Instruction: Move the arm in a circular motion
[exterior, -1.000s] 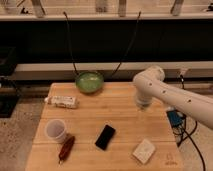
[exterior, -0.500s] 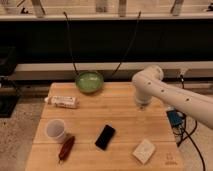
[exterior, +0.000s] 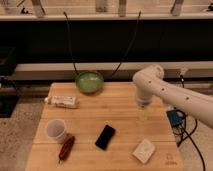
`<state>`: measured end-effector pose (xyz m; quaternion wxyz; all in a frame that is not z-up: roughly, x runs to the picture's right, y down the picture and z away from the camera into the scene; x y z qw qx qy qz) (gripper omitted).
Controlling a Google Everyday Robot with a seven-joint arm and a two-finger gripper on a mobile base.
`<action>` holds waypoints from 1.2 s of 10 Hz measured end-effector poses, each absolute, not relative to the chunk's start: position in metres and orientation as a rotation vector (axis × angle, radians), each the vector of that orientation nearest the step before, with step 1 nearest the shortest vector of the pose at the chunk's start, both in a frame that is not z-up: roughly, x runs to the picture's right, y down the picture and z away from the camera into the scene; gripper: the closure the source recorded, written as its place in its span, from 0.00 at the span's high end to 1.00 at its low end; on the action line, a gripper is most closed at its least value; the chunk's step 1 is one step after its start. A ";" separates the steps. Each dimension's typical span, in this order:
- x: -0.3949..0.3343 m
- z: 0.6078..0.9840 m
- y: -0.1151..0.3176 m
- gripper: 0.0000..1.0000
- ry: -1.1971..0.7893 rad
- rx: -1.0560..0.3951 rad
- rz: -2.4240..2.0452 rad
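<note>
The arm (exterior: 172,94), my glossy white limb, reaches in from the right of the frame over a wooden table (exterior: 120,112), its elbow bent at centre right. My gripper (exterior: 144,113) hangs below it above the boards. On the table: green bowl (exterior: 89,82), tube (exterior: 62,101), cup (exterior: 55,130), black phone (exterior: 105,137), white packet (exterior: 144,150).

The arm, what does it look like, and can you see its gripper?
The arm is glossy white, built of thick rounded tubular segments with a bulbous joint and small dark dots along its side. The gripper below that joint shows only as a pale, indistinct shape over the wooden table.
</note>
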<state>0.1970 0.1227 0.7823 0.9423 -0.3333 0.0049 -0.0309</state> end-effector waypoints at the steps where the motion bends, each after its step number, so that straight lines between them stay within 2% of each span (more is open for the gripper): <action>1: 0.194 0.783 0.123 0.80 0.011 -0.681 -0.061; 12: 0.209 0.793 0.120 0.80 0.019 -0.682 -0.055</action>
